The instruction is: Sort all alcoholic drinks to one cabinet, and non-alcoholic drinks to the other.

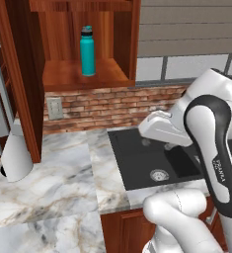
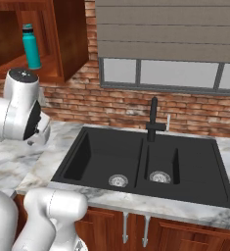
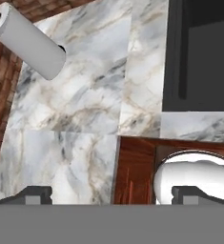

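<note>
Basically, hand (image 3: 111,195) was spread, empty, facing down at marble desk (image 3: 75,119); slim teal bottle (image 1: 88,52) stood upright above, on the narrower wooden cabinet's shelf (image 1: 68,76).

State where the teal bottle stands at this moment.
The teal bottle stands upright on the wooden wall cabinet's shelf, above the brick wall, left of the sink.

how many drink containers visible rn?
1. The teal bottle stands upright on the bottom shelf of the open wooden wall cabinet, above the marble counter. Others may sit outside these views.
</note>
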You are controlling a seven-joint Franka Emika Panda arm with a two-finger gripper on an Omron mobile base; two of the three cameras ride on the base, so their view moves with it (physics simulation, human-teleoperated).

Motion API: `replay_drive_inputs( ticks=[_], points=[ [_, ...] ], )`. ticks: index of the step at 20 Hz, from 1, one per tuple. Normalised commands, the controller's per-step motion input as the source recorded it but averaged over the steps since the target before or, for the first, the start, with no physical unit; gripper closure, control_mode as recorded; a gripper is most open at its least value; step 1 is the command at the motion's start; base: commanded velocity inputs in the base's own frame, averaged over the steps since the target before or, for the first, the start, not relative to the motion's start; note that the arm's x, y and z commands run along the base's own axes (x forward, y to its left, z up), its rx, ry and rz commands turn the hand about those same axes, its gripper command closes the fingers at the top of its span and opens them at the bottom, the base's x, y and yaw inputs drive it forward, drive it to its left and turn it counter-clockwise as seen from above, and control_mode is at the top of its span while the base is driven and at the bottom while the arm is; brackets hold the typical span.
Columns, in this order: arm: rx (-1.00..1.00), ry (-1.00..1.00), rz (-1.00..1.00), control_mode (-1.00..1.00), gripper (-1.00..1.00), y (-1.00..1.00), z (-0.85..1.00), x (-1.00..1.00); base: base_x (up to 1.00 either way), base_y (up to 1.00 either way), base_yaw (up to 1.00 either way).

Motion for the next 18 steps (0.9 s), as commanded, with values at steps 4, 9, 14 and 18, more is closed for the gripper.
replay_drive_inputs(
  ticks=[4,9,14,18],
  points=[
    [0.01,0.11,0.00,-1.00,-1.00,-0.13,-0.16,0.00,0.00,0.00,0.00],
    [0.00,0.02,0.00,1.00,-1.00,-0.03,0.00,-0.02,-0.55,-0.47,-0.04],
    [0.00,0.00,0.00,1.00,-1.00,0.00,0.00,0.00,-0.67,-0.82,-0.02],
    [0.00,0.00,0.00,1.00,-1.00,0.00,0.00,0.00,-0.46,-1.00,0.00]
  ],
)
